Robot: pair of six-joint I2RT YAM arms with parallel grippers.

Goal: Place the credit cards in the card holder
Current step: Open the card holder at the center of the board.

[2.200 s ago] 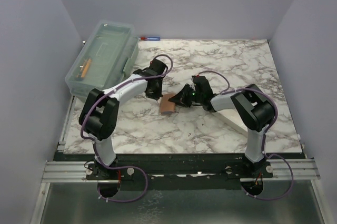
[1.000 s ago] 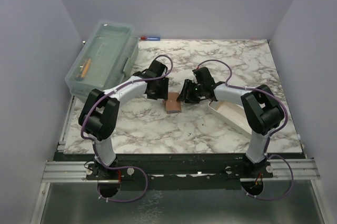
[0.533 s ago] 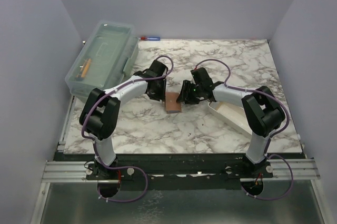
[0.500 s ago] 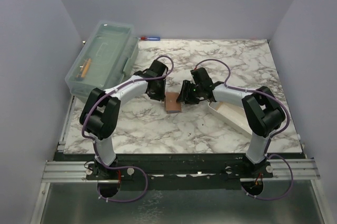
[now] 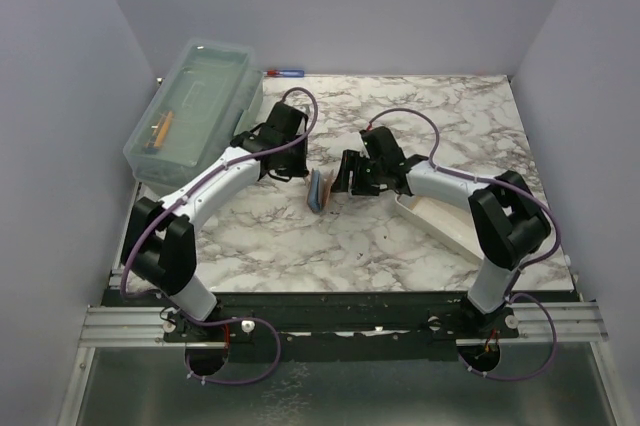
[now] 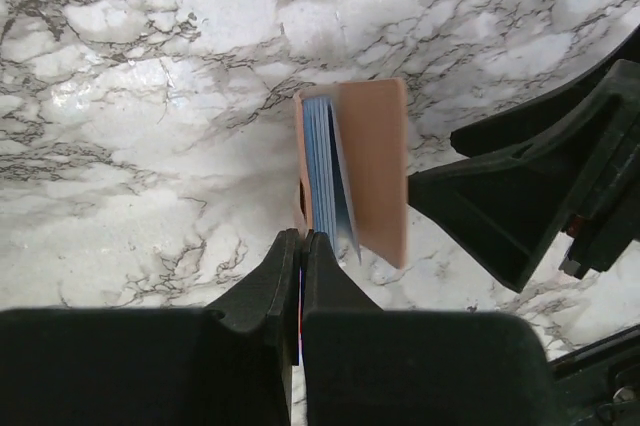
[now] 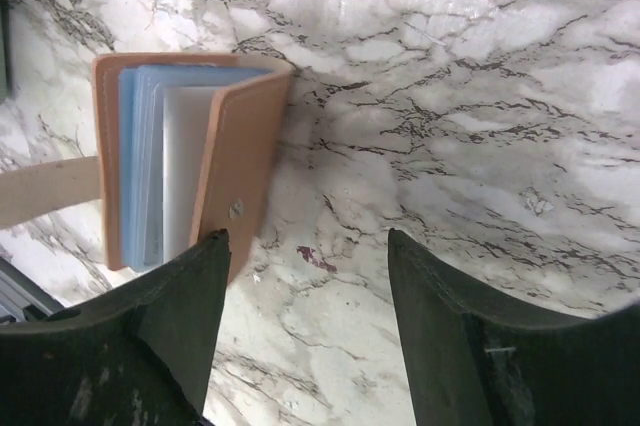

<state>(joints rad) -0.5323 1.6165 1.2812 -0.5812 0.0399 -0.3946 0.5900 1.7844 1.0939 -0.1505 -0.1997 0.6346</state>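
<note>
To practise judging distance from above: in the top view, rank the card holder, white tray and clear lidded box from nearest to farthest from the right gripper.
1. card holder, just left of the right gripper.
2. white tray, off to its right, nearer the arm bases.
3. clear lidded box, at the table's far left edge.

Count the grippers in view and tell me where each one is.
2. The left gripper is shut, its tips at the near edge of the partly open card holder. The right gripper is open, next to the holder's cover on the opposite side. None seems hidden.
</note>
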